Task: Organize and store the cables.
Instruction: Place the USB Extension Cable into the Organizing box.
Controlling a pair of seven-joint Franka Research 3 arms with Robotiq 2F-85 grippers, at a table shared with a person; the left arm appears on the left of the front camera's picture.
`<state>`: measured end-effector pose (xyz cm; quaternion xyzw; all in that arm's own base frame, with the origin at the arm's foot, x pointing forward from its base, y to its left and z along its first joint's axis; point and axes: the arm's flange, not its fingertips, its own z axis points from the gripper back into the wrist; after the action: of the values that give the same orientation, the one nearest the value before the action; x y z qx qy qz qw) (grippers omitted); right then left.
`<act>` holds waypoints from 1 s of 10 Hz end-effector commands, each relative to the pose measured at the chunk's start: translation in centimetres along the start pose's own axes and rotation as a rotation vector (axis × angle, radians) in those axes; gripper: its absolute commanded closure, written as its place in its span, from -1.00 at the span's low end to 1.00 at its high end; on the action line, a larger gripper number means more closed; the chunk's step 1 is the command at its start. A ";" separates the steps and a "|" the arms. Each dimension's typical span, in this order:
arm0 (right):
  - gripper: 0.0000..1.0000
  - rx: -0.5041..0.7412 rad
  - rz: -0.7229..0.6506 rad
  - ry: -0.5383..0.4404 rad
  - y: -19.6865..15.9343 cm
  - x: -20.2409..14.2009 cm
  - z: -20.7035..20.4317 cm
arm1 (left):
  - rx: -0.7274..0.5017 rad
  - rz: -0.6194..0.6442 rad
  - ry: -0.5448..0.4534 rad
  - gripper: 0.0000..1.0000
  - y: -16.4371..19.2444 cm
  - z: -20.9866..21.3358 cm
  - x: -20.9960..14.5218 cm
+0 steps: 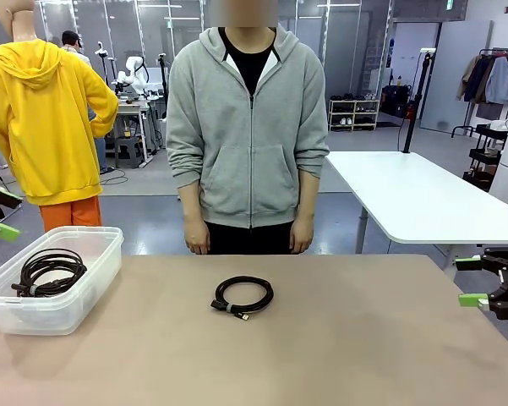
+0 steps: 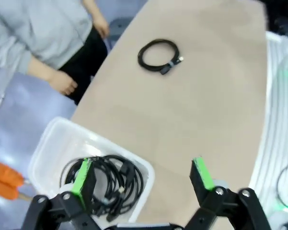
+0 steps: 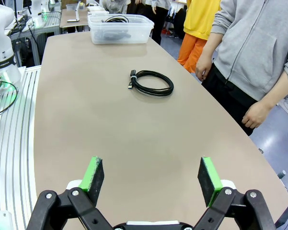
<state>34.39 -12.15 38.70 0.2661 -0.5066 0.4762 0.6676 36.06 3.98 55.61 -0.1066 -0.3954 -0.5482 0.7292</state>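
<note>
Loose cable (image 3: 151,82) lies well ahead of right gripper (image 3: 152,175) (jaws wide, empty); straddle coil's rim, then close. Left gripper (image 2: 141,178) wide over bin (image 2: 48,143).

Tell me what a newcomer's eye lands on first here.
First, the coiled black cable lying alone in the middle of the tan table, straight in front of the person in the grey hoodie at the far edge. Next, the clear plastic bin at the robot's left end, with more coiled cables already inside. The left gripper and right gripper are at the sides, jaws open and empty.
</note>
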 end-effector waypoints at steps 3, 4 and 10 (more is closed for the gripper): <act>-1.00 -0.012 -0.025 -0.007 0.0 0.5 0.0 | -0.172 -0.293 0.101 -1.00 -1.0 -8.1 7.8; -1.00 -0.012 -0.025 -0.007 0.0 0.5 0.0 | -0.184 -0.366 0.156 -1.00 -0.7 -11.0 9.7; -1.00 -0.012 -0.025 -0.007 0.0 0.5 0.0 | -0.317 -0.640 0.405 -1.00 -1.1 -26.1 17.1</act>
<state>34.40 -12.15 38.73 0.2656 -0.5066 0.4764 0.6678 47.04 -22.42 49.84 0.0094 -0.1788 -0.8095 0.5591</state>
